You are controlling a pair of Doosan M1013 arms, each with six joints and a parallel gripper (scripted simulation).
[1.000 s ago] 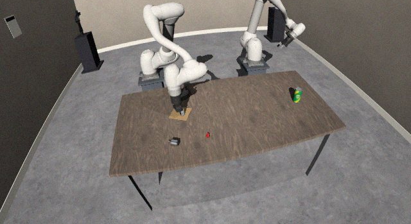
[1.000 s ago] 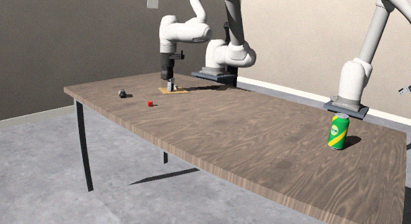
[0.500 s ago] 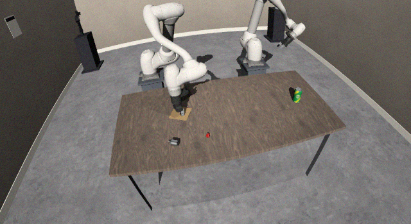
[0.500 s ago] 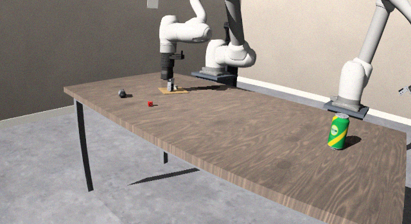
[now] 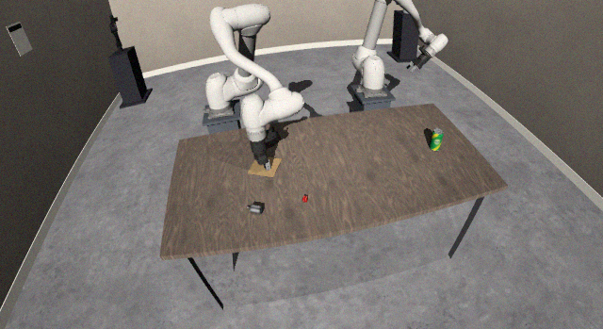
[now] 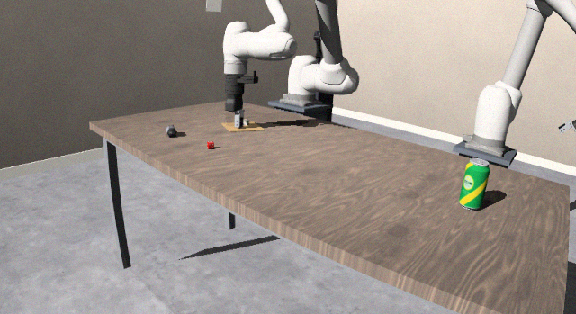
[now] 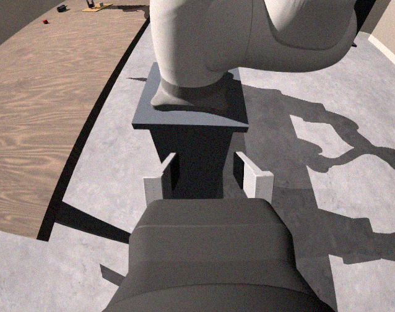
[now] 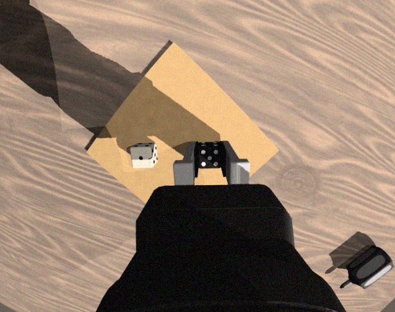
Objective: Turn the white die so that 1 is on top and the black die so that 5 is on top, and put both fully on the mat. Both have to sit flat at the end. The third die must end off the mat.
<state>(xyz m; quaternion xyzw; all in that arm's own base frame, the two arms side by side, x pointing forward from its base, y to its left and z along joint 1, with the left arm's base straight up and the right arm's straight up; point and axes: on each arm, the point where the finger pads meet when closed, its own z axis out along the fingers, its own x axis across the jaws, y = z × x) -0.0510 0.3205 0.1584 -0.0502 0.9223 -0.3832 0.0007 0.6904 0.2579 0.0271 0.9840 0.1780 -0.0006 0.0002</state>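
The white die sits on the tan mat, with one pip on the face seen from above. My right gripper points down over the mat, shut on the black die. Its upper face shows five pips. Its underside is hidden, so I cannot tell whether it touches the mat. The red die lies on the table, off the mat. My left gripper is open and empty, away from the table.
A small dark object with a thin prong lies on the table off the mat, near the red die. A green and yellow can stands upright at the table's other end. The white die is close beside the right fingers.
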